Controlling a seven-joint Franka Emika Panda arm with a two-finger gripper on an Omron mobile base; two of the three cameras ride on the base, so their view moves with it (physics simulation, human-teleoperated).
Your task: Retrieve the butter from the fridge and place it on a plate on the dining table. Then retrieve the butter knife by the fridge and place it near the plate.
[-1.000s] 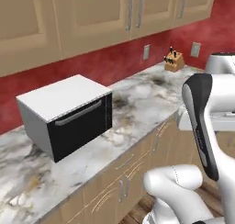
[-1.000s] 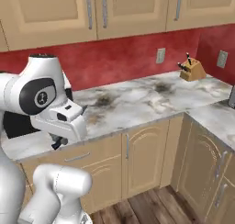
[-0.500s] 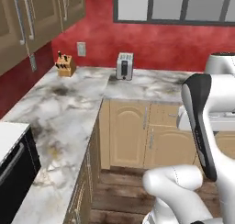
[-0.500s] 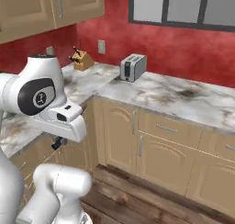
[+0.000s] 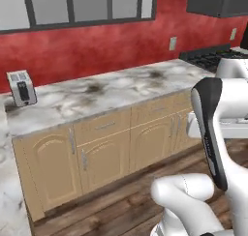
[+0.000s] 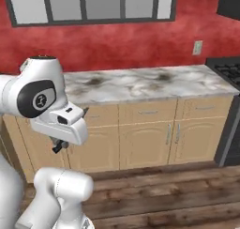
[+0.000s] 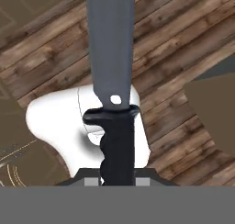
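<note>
Clenched on the butter knife (image 7: 113, 81), the gripper (image 7: 117, 179) hangs over open wooden floor (image 7: 183, 48) beside cabinets (image 6: 150, 134).

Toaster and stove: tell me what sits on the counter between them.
Left base view: between the toaster and the stove, the marble counter lies bare; a wall outlet sits above it.

no readable text, labels, brands, numbers or signs on any surface in these views

base views: share wall counter (image 5: 111, 92) | hand view: floorward, close
</note>
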